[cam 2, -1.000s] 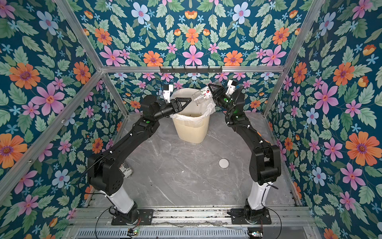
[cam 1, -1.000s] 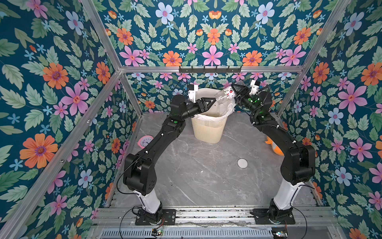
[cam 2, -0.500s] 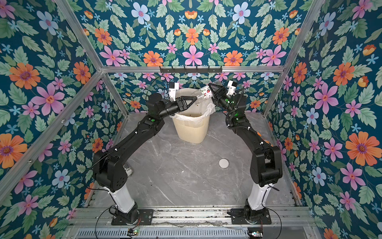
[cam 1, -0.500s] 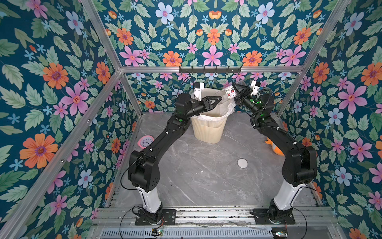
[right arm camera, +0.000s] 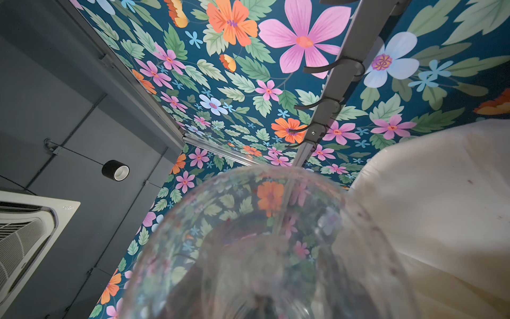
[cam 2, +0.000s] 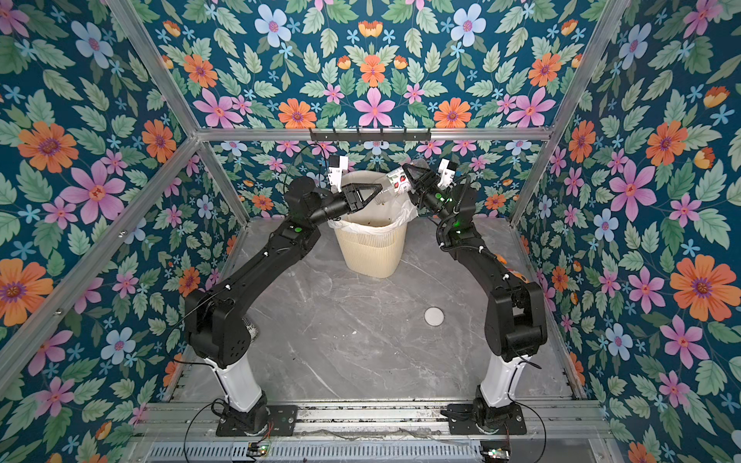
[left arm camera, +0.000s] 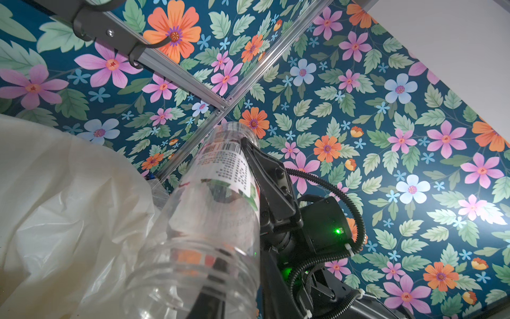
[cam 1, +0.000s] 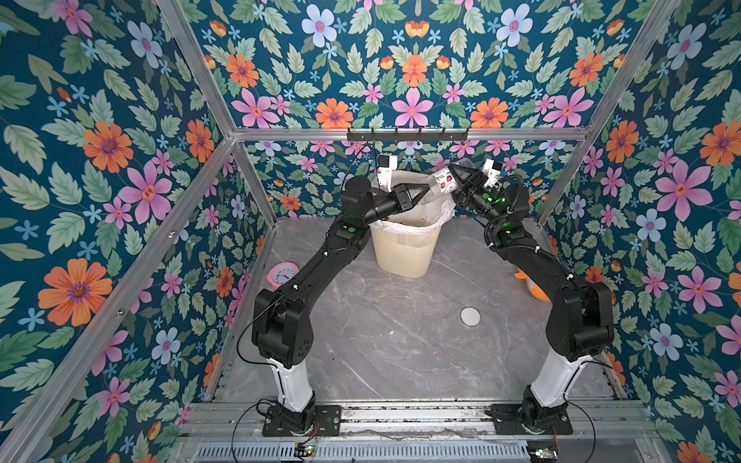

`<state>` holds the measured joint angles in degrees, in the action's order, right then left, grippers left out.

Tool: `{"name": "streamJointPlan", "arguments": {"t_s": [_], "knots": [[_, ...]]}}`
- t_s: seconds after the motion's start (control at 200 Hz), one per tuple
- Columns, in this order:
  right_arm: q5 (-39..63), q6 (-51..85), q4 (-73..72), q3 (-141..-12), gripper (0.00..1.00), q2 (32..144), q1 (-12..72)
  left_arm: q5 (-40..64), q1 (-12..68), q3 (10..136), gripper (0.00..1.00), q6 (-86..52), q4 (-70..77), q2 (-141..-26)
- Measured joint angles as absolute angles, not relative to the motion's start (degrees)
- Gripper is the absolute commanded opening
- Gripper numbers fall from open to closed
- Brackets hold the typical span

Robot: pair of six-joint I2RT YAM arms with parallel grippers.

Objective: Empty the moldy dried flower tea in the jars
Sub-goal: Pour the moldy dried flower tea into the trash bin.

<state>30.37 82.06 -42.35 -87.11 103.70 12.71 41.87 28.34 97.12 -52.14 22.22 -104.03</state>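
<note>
While your right gripper [cam 1: 456, 179] clamps the clear jar [cam 1: 441, 184], tilted mouth-down over the cream bin [cam 1: 403, 252], your left gripper [cam 1: 423, 190] sits at its mouth, jaws nearly shut and still closing.

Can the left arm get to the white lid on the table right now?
Probably, yes: the lid lies alone on the table, nothing over it. The left hand is up over the bin at the jar, so it would have to pull back and down first.
</note>
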Motion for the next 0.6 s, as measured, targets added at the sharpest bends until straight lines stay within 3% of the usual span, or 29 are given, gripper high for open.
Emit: {"name": "streamJointPlan", "arguments": {"t_s": [0.23,0.54,0.565,0.595], "knots": [[30.4,84.0,-41.9,-86.9,0.60,103.7,12.8,43.5,28.5,97.3,0.00,-52.6,22.8,-103.9],[31.8,80.8,-40.5,-86.0,0.89,102.0,12.6,44.4,28.3,96.4,0.00,-52.5,24.4,-103.3],[32.0,80.6,-40.5,-85.8,0.98,101.8,12.5,44.5,28.3,96.2,0.00,-52.6,24.6,-103.2],[32.0,80.6,-40.6,-85.5,0.99,101.5,12.4,44.7,28.2,96.0,0.00,-52.6,25.0,-103.2]]}}
